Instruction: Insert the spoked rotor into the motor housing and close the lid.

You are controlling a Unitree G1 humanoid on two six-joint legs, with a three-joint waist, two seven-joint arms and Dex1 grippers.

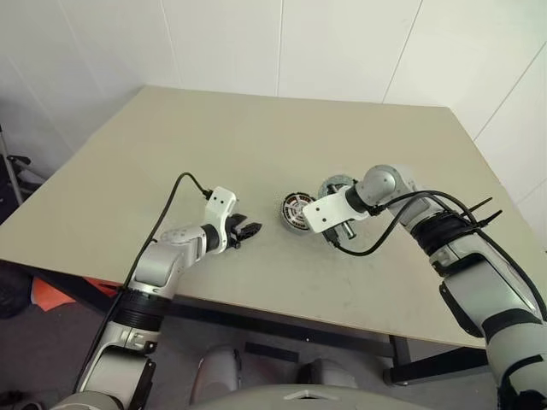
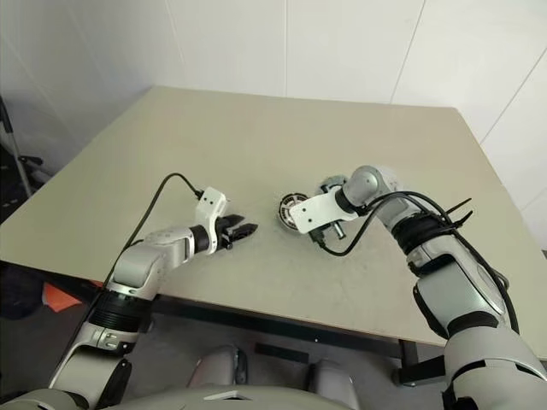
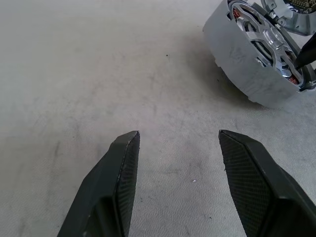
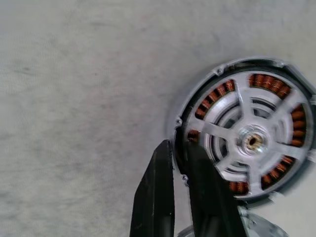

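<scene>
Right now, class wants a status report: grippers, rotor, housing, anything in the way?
Left gripper open, idle on table. Right gripper shut at motor housing rim. Spoked rotor seated inside. Lid not on.

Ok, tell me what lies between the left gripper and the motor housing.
Nothing: bare table separates the left gripper from the motor housing, clearest in the left wrist view.

Motor housing (image 1: 297,211) sits mid-tabletop (image 1: 256,137), spoked rotor (image 4: 249,140) seated inside it. Left tool (image 1: 243,231) to its left, apart from it — right tool (image 4: 181,170) at the housing's rim. Another round part (image 1: 335,185) lies just behind-right of the housing.
</scene>
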